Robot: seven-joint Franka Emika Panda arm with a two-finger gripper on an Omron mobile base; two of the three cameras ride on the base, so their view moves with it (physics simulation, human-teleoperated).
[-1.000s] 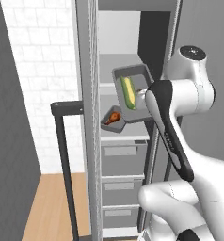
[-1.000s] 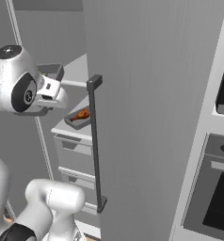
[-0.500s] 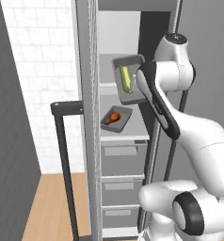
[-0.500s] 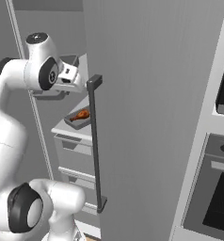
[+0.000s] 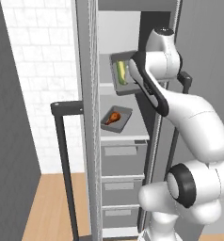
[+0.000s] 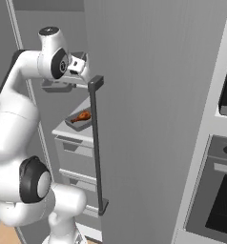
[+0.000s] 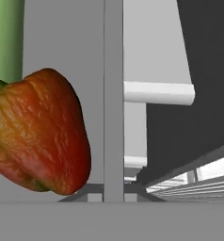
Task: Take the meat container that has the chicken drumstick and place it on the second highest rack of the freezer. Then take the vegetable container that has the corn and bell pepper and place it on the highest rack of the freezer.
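The grey rectangular vegetable container point(image 5: 121, 75) rides tipped toward the camera, so the long yellow-green corn cob point(image 5: 121, 72) and the glossy dark red-orange bell pepper point(image 7: 38, 132) could roll out, or its edge could catch the freezer's flat light-grey highest rack point(image 5: 106, 86) if it goes in this tilted; the gripper point(image 5: 131, 71) looks clamped shut on the container's near rim, pepper lying just beyond its tips, corn behind; below the gripper, the brown-orange chicken drumstick point(image 5: 113, 117) sits in its grey tray on the lower shelf.

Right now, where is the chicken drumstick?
In the left base view the chicken drumstick lies in its grey tray on the lower freezer shelf, just above the top drawer and below the tray holding the corn.
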